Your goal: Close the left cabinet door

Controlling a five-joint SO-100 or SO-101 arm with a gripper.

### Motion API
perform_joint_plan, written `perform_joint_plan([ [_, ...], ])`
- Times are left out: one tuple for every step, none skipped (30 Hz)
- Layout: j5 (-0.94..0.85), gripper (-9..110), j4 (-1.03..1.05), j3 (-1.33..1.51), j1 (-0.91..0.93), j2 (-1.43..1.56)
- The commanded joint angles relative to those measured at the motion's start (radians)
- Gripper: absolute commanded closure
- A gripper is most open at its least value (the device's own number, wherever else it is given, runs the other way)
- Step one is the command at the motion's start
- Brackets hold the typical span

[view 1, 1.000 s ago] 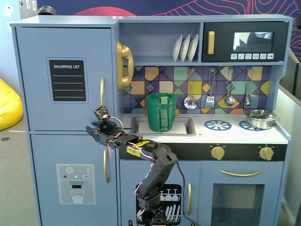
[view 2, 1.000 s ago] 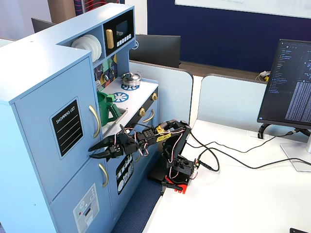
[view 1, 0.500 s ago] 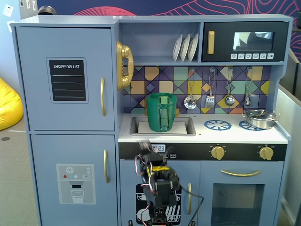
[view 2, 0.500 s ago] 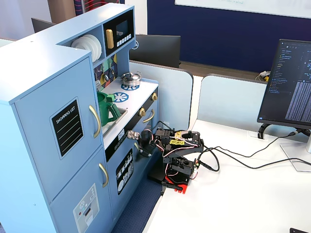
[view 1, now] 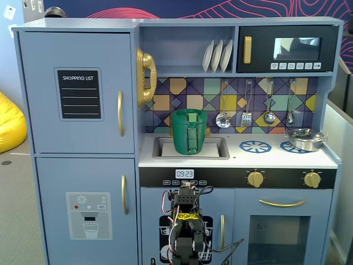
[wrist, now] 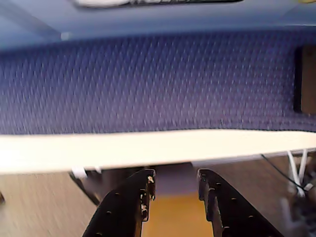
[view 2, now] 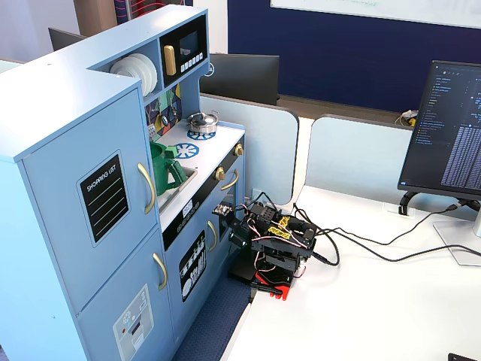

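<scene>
The tool [wrist: 174,185] enters the wrist view from the bottom edge with its two dark fingers [wrist: 129,205] parted by a moderate gap and nothing between them. Beyond its tips that view shows a pale band running across, then a blue textured surface and a light-blue panel, all blurred. In a fixed view the arm [view 2: 272,244] sits folded low on the white bench [view 2: 376,301], just beside the lower front of the toy kitchen [view 2: 45,98], with a black monitor [view 2: 447,128] well off to its other side.

The left cabinet door [view 1: 77,91] lies above the arm and to the left in a fixed view, well apart from the tool. It looks flush with the kitchen's front, its edges in line with the frame. Its black "SHOPPING LIST" panel [view 1: 80,94] faces outward, and its gold handle [view 1: 120,113] stands upright along the right edge. Directly below it is the door with the dispenser graphic [view 1: 88,207], also flush. A green pot [view 1: 188,131] stands in the sink above the arm.
</scene>
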Motion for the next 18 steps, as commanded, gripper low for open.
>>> perform_joint_plan([
  [0.091, 101, 0.172, 0.015, 0.026, 0.015],
  [0.084, 101, 0.172, 0.015, 0.018, 0.015],
  [0.081, 100, 0.172, 0.015, 0.017, 0.015],
  [0.081, 100, 0.172, 0.015, 0.017, 0.015],
  [0.081, 100, 0.172, 0.015, 0.017, 0.015],
  [0.081, 100, 0.172, 0.015, 0.017, 0.015],
  [0.081, 100, 0.172, 0.015, 0.017, 0.015],
  [0.081, 100, 0.172, 0.015, 0.017, 0.015],
  [0.081, 100, 0.172, 0.015, 0.017, 0.015],
  [0.081, 99, 0.172, 0.015, 0.017, 0.015],
  [0.081, 99, 0.172, 0.015, 0.017, 0.015],
  [0.081, 99, 0.172, 0.017, 0.017, 0.015],
  [0.081, 99, 0.172, 0.017, 0.017, 0.015],
  [0.081, 99, 0.172, 0.017, 0.017, 0.015],
  [0.081, 99, 0.172, 0.017, 0.017, 0.015],
  [0.081, 99, 0.172, 0.017, 0.017, 0.015],
  [0.081, 99, 0.172, 0.017, 0.017, 0.015],
  [0.081, 98, 0.172, 0.017, 0.017, 0.015],
])
